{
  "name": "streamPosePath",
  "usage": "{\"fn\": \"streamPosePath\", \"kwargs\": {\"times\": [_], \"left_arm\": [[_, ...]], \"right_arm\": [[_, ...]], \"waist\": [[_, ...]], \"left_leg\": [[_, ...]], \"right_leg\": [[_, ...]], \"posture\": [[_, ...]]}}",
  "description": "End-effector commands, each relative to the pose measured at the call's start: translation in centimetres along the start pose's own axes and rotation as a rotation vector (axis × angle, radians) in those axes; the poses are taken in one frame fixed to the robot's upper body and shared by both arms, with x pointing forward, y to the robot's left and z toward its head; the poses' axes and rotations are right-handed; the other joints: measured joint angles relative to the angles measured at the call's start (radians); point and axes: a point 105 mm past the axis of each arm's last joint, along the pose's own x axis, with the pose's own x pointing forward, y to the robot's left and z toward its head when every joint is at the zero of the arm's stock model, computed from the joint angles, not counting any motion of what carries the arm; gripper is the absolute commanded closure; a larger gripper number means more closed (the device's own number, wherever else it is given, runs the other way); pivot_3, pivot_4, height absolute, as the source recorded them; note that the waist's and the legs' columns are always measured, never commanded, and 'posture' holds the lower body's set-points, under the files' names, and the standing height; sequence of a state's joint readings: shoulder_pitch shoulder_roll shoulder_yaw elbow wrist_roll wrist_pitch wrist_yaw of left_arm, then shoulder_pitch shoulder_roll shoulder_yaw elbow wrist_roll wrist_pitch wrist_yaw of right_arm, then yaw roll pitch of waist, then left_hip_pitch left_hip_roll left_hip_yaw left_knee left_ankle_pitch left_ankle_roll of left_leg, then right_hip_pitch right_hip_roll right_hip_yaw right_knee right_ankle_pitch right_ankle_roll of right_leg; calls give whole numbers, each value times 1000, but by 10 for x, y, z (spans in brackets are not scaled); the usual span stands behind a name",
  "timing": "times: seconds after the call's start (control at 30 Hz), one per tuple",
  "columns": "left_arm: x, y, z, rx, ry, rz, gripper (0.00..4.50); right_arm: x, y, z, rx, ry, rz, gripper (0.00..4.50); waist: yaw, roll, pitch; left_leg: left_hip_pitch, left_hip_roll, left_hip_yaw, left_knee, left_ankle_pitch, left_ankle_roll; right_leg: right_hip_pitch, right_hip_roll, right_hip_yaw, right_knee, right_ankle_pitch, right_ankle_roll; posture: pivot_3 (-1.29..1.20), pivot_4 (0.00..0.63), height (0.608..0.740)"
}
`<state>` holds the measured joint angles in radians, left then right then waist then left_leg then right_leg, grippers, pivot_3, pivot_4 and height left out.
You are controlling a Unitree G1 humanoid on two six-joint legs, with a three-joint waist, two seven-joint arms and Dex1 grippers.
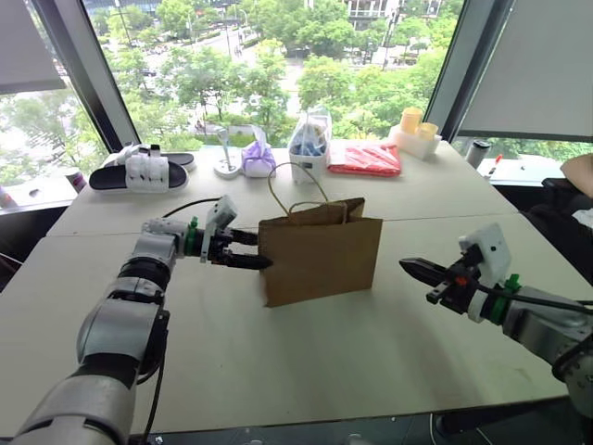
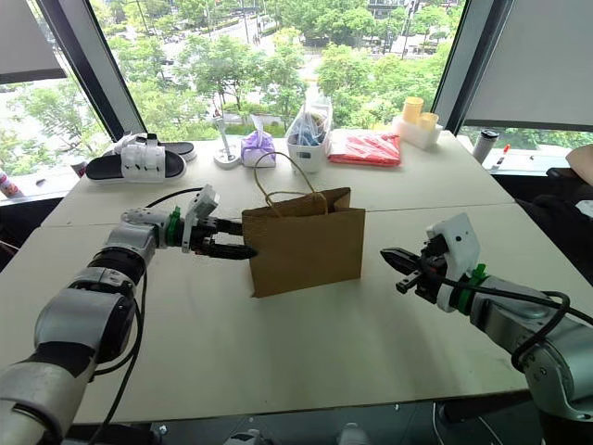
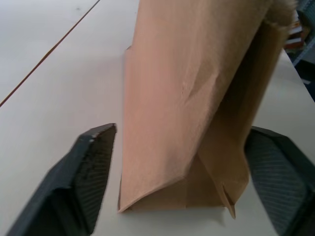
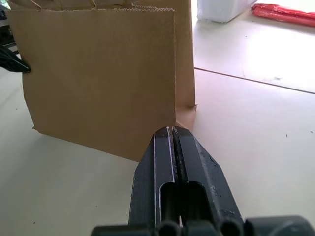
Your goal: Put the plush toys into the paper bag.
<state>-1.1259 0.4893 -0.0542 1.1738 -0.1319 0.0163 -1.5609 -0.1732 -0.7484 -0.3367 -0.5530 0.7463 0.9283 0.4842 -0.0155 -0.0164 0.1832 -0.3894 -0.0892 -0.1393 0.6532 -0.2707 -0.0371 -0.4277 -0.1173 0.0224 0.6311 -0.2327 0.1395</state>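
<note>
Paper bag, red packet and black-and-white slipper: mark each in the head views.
Paper bag point(image 1: 320, 260): left eye view, front panel.
Red packet point(image 1: 365, 158): left eye view, middle.
Black-and-white slipper point(image 2: 141, 158): right eye view, white strap.

Paper bag point(image 1: 321, 252) upright mid-table point(image 1: 278, 371), between left tool point(image 1: 248, 250) and right tool point(image 1: 414, 269).

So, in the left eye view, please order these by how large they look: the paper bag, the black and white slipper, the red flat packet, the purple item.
1. paper bag, clearly largest, though also nearest the camera.
2. black and white slipper.
3. red flat packet, near the slipper's size, so this order is unsure.
4. purple item, smallest.
</note>
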Motion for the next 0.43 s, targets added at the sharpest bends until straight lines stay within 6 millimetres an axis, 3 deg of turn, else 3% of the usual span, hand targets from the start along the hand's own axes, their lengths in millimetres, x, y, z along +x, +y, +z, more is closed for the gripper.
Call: {"fn": "streamPosePath", "kwargs": {"times": [0.03, 0.23, 0.43], "left_arm": [[-26, 3, 3, 59, -4, 76, 53], [-49, -27, 3, 33, -58, 132, 53], [-45, -73, 9, 0, -122, 181, 53]], "right_arm": [[-2, 2, 6, -75, 4, 19, 4500], [-4, 8, 1, -143, 59, 85, 4500], [-2, 12, 6, -184, 63, 148, 4500]], "waist": [[-4, 0, 0], [-4, 0, 0], [5, 0, 0]], "left_leg": [[0, 0, 0, 0, 0, 0], [0, 1, 0, -1, 0, 0], [0, 3, -1, 1, 0, 0]], "right_leg": [[0, 0, 0, 0, 0, 0], [-2, 0, 0, 1, 0, 0], [0, -1, 1, 0, 0, 0]], "posture": [[0, 150, 740], [0, 150, 740], [0, 150, 740]]}}
